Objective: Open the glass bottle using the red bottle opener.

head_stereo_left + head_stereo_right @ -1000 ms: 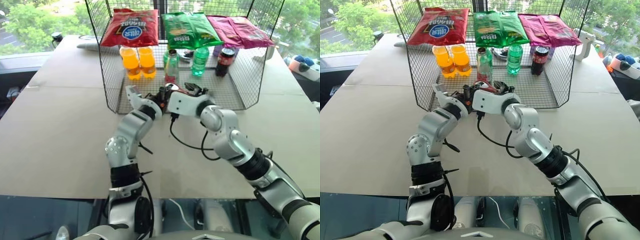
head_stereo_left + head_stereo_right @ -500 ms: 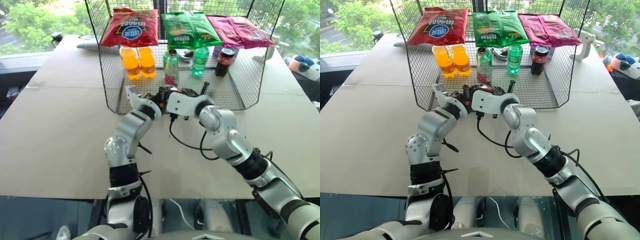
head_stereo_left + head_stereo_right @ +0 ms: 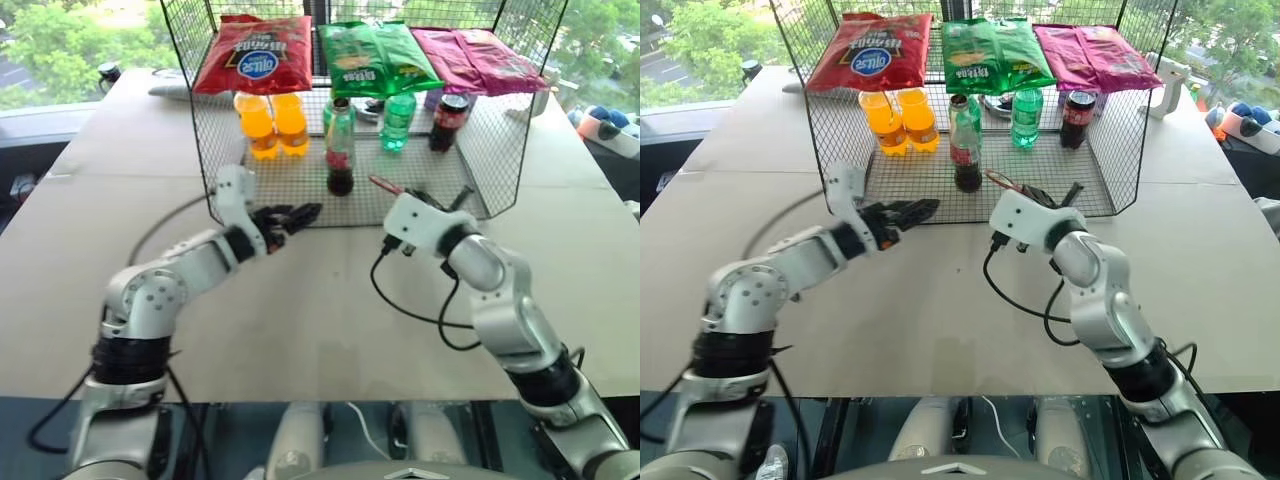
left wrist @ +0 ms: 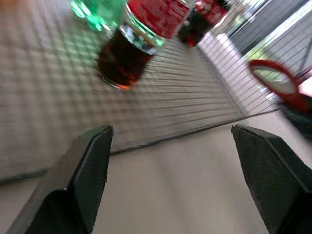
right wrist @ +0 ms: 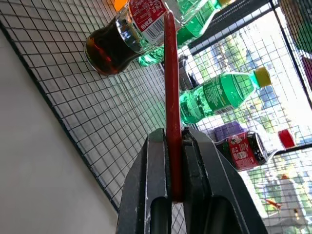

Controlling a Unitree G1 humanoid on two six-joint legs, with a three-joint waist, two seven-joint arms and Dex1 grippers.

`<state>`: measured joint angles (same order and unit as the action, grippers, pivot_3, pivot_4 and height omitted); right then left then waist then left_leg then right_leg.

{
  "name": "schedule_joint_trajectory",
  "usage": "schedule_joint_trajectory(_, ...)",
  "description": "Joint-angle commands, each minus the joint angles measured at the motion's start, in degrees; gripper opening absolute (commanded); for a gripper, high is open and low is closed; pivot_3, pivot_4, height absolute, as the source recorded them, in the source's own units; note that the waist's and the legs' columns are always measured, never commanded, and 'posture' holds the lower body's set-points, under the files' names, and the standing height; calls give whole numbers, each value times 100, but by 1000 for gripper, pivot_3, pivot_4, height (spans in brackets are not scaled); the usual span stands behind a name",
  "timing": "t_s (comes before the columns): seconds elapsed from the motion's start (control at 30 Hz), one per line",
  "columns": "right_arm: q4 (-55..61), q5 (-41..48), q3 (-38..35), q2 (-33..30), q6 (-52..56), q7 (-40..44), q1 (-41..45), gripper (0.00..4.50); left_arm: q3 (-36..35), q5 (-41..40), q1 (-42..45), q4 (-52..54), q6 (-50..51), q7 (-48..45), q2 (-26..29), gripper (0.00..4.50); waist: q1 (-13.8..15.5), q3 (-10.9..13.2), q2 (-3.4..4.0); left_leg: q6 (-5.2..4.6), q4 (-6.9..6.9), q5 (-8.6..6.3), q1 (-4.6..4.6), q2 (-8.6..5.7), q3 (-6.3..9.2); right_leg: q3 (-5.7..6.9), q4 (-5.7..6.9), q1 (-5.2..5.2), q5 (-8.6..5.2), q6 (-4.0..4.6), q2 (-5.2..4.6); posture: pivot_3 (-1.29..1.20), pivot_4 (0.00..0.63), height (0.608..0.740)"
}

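Pale beige surface point(image 3: 320, 300) by large windows, trees outside. A wire mesh rack point(image 3: 300, 190) stands at the far middle of it.

Left tool point(image 3: 300, 213): fingers spread wide, nothing between them, hanging over the surface just in front of the rack's front edge, pointing level toward the right. In the left wrist view the two black fingers point(image 4: 90, 161) stand well apart, with bare surface and mesh floor beyond.

Right tool point(image 5: 176, 146): jaws clamped on the red bottle opener point(image 5: 170, 73), gripped by the handle, seen edge-on, its head end reaching out past the fingertips. In the head views this tool point(image 3: 425, 198) sits at the rack's front edge, right of centre, the opener's red end point(image 3: 385, 185) poking out toward the left.

The glass bottle point(image 3: 340, 150) stands upright on the mesh floor, between the two tools and a little beyond them, apart from both; dark cola, red label.

Behind it in the rack: two orange drink bottles point(image 3: 272, 122), green plastic bottles point(image 3: 398, 120), a dark red-capped cola bottle point(image 3: 447, 122). Three snack bags point(image 3: 370, 55) hang above: red, green, magenta.
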<state>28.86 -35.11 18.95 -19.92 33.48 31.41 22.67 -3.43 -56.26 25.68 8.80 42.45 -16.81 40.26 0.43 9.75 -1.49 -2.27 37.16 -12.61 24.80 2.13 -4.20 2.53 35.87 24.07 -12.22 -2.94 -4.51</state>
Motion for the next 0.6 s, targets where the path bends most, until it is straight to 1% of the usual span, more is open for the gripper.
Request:
schedule_joint_trajectory(0.03, 854, 529, -615, -66, -2, 253, -182, 0, 203, 1123, 314, -204, -932, -1133, 298, 4082, 12, 2, 3, 0, -3, 0, 3, 0, -2, 0, 0, 5, -2, 3, 0, 0, 150, 740)
schedule_joint_trajectory(0.13, 1126, 776, -946, -175, 50, 339, -392, 0, 487, 1886, 767, -750, -1398, -1293, -30, 4082, 49, 4, 7, -3, -3, 2, 4, -1, 0, 1, -2, 3, -3, 4, 0, 0, 150, 740)
schedule_joint_trajectory(0.23, 1355, 835, -1036, -268, 166, 374, -554, 0, 639, 2422, 1046, -1096, -1769, -1467, -389, 4082, 39, 4, 6, -6, 0, 2, 4, -2, 0, 1, -5, -2, -3, 2, -1, 0, 150, 740)
schedule_joint_trajectory(0.3, 1521, 859, -1128, -240, 355, 307, -608, 0, 693, 2704, 1358, -1538, -2011, -1546, -742, 4082, 24, 5, 5, -7, 3, 2, 4, -2, -1, -1, -4, -2, -3, 2, 0, 0, 150, 740)
schedule_joint_trajectory(0.33, 1574, 861, -1142, -221, 424, 265, -634, 0, 683, 2796, 1452, -1708, -2086, -1585, -862, 4318, 27, 5, 5, -7, 5, 3, 5, 0, -2, -2, -3, -1, -4, 2, 4, 0, 150, 740)
schedule_joint_trajectory(0.5, 1807, 746, -1022, -84, 748, 38, -703, 0, 744, 3557, 2294, -2971, -2676, -1576, -1308, 4318, 20, 6, 5, -8, 12, 3, 4, 3, -1, -7, 2, -2, -4, 0, 12, 0, 150, 740)
schedule_joint_trajectory(0.6, 1924, 695, -934, -110, 836, -11, -769, 0, 695, 3819, 2639, -3506, -2899, -1484, -1579, 4318, 29, 6, 4, -9, 14, 2, 5, 3, -1, -6, 1, -2, -4, -1, 12, 0, 150, 740)
